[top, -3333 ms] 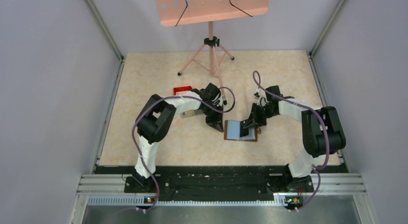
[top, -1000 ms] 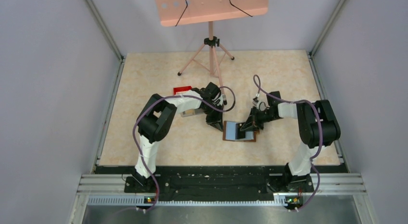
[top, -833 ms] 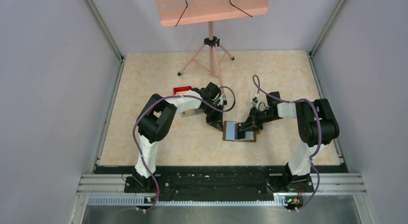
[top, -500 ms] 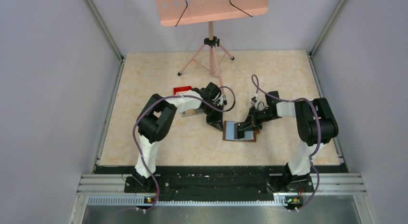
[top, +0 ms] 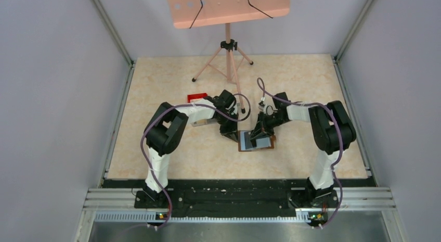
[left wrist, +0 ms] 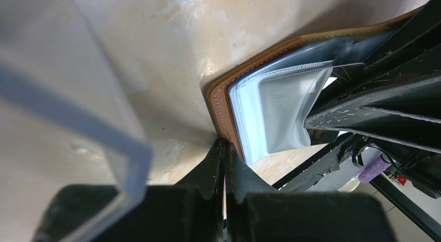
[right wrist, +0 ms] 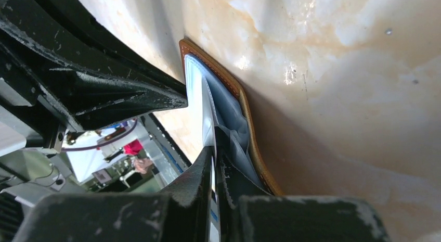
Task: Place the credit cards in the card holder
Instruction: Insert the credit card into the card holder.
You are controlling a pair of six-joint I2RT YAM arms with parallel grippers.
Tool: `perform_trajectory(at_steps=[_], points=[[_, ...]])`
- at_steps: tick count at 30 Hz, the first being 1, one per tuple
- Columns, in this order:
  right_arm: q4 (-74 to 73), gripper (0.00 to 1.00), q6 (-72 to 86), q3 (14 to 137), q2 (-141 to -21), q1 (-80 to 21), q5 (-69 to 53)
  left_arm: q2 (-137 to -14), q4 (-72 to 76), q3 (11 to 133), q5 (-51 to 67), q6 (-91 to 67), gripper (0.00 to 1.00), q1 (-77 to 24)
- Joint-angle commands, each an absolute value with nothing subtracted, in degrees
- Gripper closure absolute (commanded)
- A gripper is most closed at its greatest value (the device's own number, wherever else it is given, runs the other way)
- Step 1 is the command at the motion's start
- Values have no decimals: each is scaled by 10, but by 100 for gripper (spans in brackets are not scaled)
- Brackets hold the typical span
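Between grey walls (top: 57, 96), marbled beige tabletop (top: 166, 75)

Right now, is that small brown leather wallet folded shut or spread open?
Spread open: the small brown leather wallet lies flat, pale blue-grey lining facing up within its stitched tan edge.

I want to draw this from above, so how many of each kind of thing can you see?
robot arms: 2
wallet: 1
red tray: 1
clear box: 1
music stand: 1
Total: 6
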State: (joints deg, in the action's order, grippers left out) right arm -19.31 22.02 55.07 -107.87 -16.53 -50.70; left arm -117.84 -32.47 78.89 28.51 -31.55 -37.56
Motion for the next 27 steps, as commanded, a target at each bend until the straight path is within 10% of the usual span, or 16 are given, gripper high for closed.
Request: perform_trajectory(at_steps=[1,16,27], points=[[-245,93,182,590,-1076,-192,-423,-1166,-317,758,275,-360,100,-379],[-360,35,144,632,-1027,-221,-295,-1172,-314,769,280,-360,100,-379],[-388,25,126,650,-998,-248,-234,-1178,-320,781,283,-359,100,-380]])
